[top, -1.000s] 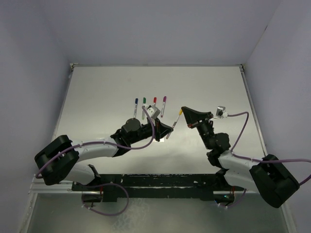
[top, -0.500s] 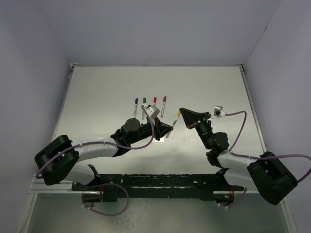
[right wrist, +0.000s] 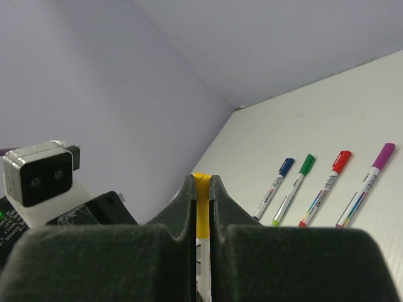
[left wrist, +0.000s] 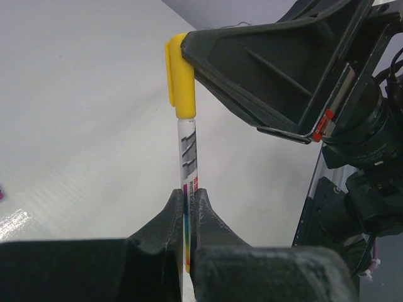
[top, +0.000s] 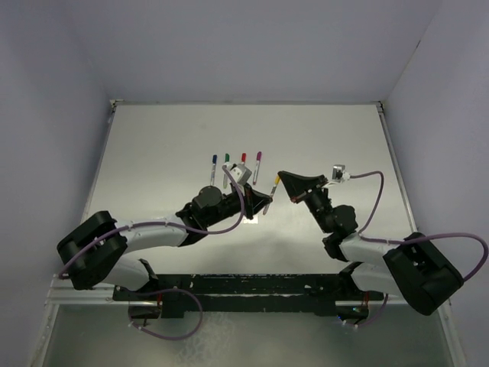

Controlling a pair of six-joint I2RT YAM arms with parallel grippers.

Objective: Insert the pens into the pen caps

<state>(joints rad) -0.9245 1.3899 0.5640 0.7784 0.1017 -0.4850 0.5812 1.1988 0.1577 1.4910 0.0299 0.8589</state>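
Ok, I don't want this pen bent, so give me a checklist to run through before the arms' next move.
1. Left gripper shut on the pen: ok.
2. Right gripper shut on the yellow cap: ok.
3. Cap in line with the pen's barrel: ok in the left wrist view.
4. Cap pushed fully home: cannot tell.
5. The other four pens capped, lying on the table apart from both grippers: ok.

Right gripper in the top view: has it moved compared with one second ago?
Yes. The right gripper, shut on the yellow cap, has shifted a little toward the left gripper, nearer to the purple-capped pen lying still on the table.
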